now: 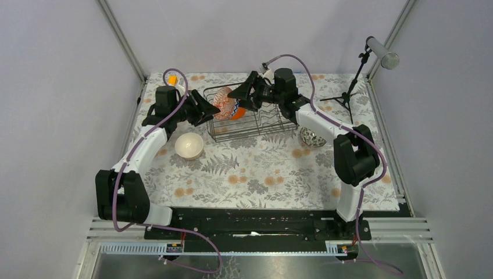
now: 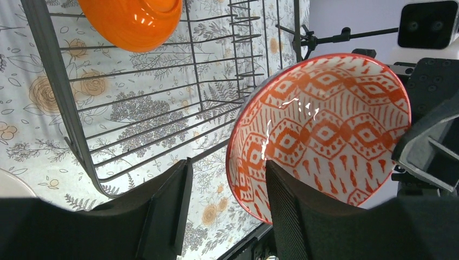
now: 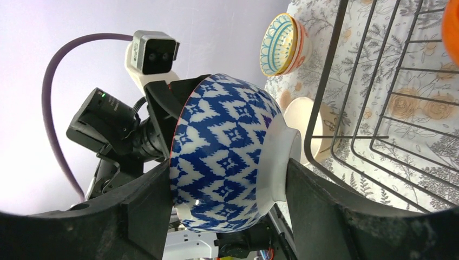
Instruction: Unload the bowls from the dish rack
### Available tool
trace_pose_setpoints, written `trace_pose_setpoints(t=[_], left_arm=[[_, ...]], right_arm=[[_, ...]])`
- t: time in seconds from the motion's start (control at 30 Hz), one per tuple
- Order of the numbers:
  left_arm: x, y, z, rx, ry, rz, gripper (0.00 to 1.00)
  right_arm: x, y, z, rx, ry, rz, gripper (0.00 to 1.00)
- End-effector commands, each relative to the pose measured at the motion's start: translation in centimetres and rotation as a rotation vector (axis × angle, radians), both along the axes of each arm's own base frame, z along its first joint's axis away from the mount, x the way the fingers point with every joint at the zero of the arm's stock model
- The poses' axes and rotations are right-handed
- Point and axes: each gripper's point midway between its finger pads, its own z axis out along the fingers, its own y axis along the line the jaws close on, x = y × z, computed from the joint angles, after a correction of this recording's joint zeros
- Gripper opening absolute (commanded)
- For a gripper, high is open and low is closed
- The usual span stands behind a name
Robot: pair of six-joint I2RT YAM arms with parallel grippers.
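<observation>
The black wire dish rack [image 1: 256, 125] stands at the back middle of the table. My right gripper [image 1: 235, 96] is shut on a bowl [image 1: 224, 104], blue-white zigzag outside [image 3: 227, 146] and white with red lines inside [image 2: 325, 124], and holds it on edge above the rack's left end. My left gripper [image 1: 212, 110] is open, and the bowl's rim stands between its fingers [image 2: 292, 216] without a grip. A plain orange bowl [image 1: 238, 114] sits in the rack [image 2: 81, 146]. A cream-white bowl [image 1: 189, 145] rests on the cloth in front left of the rack.
A patterned bowl [image 1: 312, 138] sits on the cloth right of the rack. Two nested bowls [image 3: 284, 43] stand beyond the cream bowl [image 3: 314, 127] in the right wrist view. A tripod stand [image 1: 349, 87] is at the back right. Frame posts edge the table.
</observation>
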Motion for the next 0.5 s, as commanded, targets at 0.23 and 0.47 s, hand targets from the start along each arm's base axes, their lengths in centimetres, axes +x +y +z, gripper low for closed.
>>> trace_pose_setpoints(t=[0.23,0.47], left_arm=[[1.0,-0.4,2.1,-0.033,-0.079,-0.031,0.30],[1.2,0.3,1.6,0.061,-0.090,0.005,0.00]], right_arm=[[-2.7,0.0,5.3,0.134,-0.077,0.077,0.40],[-2.6,-0.4,3.2,-0.037,-0.127,0.027,0.87]])
